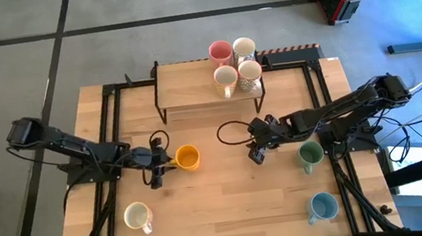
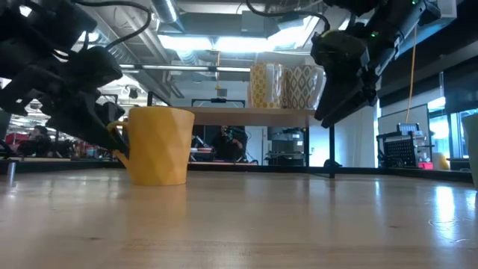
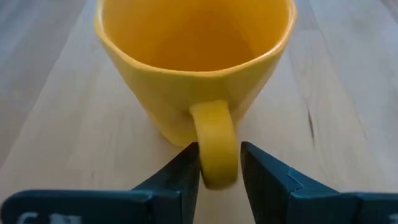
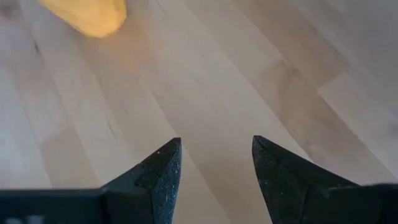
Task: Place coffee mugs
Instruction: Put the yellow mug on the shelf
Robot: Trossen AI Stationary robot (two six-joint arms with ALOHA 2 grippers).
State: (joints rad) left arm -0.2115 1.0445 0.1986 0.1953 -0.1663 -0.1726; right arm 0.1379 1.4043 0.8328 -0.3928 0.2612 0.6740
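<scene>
Wooden table (image 1: 224,207), slatted top, with a raised shelf (image 1: 186,88) at the far edge; four mugs are already parked on the shelf's right end: pink mug (image 1: 220,51), white mug (image 1: 244,47), cream mug (image 1: 226,77), patterned mug (image 1: 250,72). Half done, judged from that.

Four are left on the table. Yellow mug (image 3: 196,68) is being worked: it stands upright near the table's middle, mouth up, long axis vertical, its handle (image 3: 214,143) turned toward the left arm. Left pincer (image 3: 219,171) is set around that handle, one finger on each side, seemingly touching; a firm grasp cannot be confirmed, and the mug is not lifted — in the low view its base sits on the wood.

Right pincer (image 4: 214,165) is held released and empty above bare wood, right of centre.

Untouched: cream mug by the near left (image 1: 137,218), green mug (image 1: 310,154) and blue mug (image 1: 322,205) on the right side, all upright.
</scene>
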